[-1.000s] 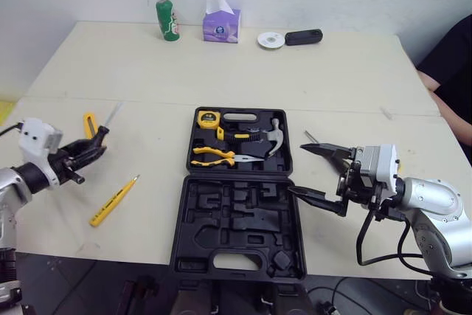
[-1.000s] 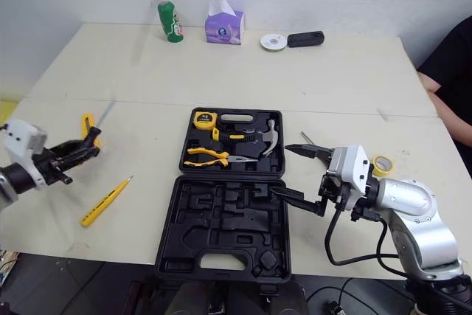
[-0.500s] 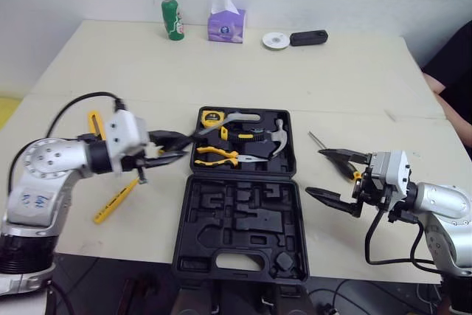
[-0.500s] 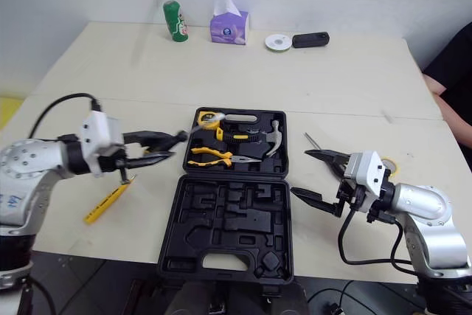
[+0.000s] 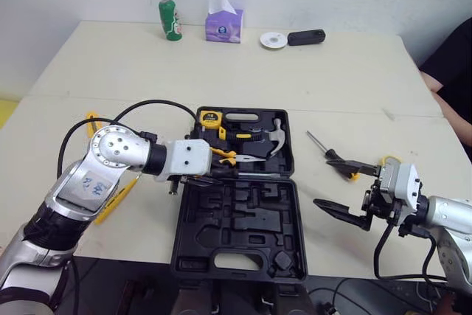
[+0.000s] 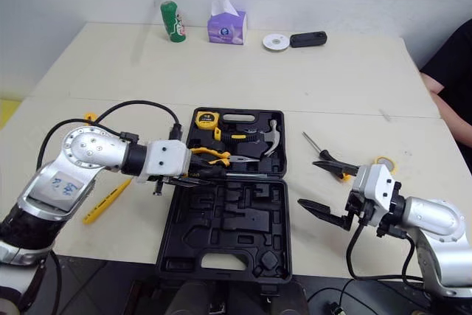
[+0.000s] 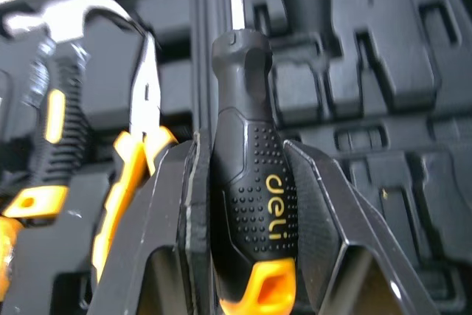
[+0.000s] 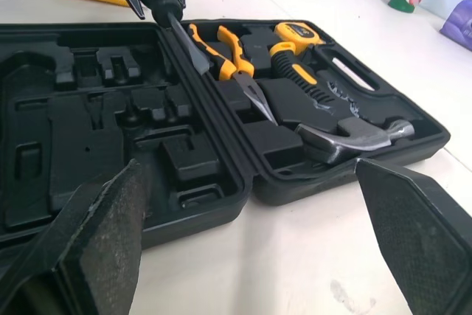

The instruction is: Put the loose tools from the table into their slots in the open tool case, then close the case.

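Observation:
The black tool case (image 5: 234,237) lies open at the table's front, its empty moulded half nearest me. The far half holds a yellow tape measure (image 5: 209,117), yellow-handled pliers (image 5: 222,155) and a hammer (image 5: 275,134). My left gripper (image 7: 243,154) is shut on a black-and-yellow screwdriver (image 7: 251,204), its shaft lying along the case's hinge (image 5: 254,174). My right gripper (image 5: 336,188) stands open just right of the case, above the table. A second screwdriver (image 5: 323,145) lies on the table by its far finger. A yellow tester screwdriver (image 6: 103,204) lies left of the case, partly hidden by my left arm.
A yellow tool (image 5: 90,118) lies at the far left and a yellow tape roll (image 5: 388,160) sits behind my right gripper. A green can (image 5: 168,20), tissue box (image 5: 223,26), white disc (image 5: 272,39) and black object (image 5: 304,36) line the far edge. A person's dark sleeve (image 5: 451,57) is at the right.
My left arm has swung from the table's left side over to the case, carrying the screwdriver to the hinge. My right gripper has drawn back to the right, away from the case.

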